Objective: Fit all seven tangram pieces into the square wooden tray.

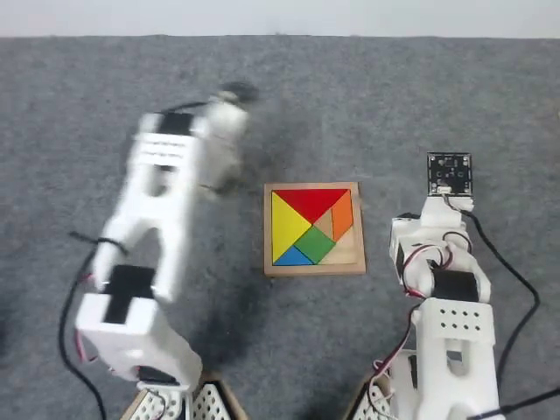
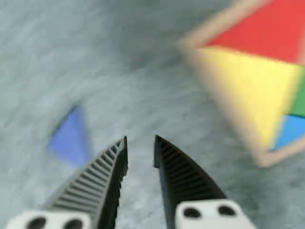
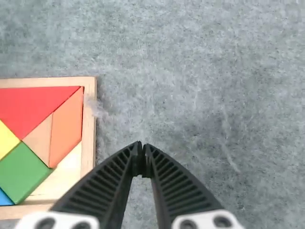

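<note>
One corner of tray (image 1: 348,252) bare, at 5 o'clock. Loose blue piece (image 2: 71,138) on carpet (image 2: 143,86) near left gripper (image 2: 140,139), jaws slightly parted, empty. Right gripper (image 3: 142,145) closed, empty, at tray's 3 o'clock. Likely next: centre on blue piece, pinch.

High view: tray (image 1: 315,269) mid-frame. The left arm (image 1: 162,188) blocks the left side from bottom edge to upper centre; the right arm (image 1: 451,328) fills the lower right. You have bare grey surface (image 1: 394,96) across the upper right and below the tray. Lane between tray and right arm: narrow. Left wrist view: blue piece (image 2: 70,140) lies just beside the left hand (image 2: 140,139), open surface between it and the tray.
</note>
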`<state>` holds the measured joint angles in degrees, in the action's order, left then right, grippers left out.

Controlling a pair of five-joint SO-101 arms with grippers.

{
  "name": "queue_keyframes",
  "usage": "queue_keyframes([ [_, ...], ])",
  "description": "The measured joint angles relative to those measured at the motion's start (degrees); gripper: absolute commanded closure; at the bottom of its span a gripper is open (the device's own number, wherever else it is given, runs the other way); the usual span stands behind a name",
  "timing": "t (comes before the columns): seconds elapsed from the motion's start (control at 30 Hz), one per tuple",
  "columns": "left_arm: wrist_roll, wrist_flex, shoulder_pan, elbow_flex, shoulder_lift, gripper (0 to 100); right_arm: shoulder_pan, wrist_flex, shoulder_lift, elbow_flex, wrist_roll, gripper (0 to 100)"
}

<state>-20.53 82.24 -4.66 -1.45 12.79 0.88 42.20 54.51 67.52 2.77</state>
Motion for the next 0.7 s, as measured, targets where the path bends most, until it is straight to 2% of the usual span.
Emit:
queue_keyframes([
  [0.07,-1.14,0.0,-3.96,0.0,2.55,82,-1.14,0.0,0.0,0.0,0.18,99.1],
  [0.23,-1.67,-2.99,-8.18,0.97,9.05,83,-1.85,1.05,0.0,0.0,0.18,99.1],
  [0.53,-1.93,-3.96,-13.45,10.46,18.9,83,-1.93,1.14,0.0,0.0,0.18,99.1],
  [0.7,-3.6,-3.43,-13.71,18.11,26.55,83,-2.11,1.14,0.0,0.0,0.18,99.1],
])
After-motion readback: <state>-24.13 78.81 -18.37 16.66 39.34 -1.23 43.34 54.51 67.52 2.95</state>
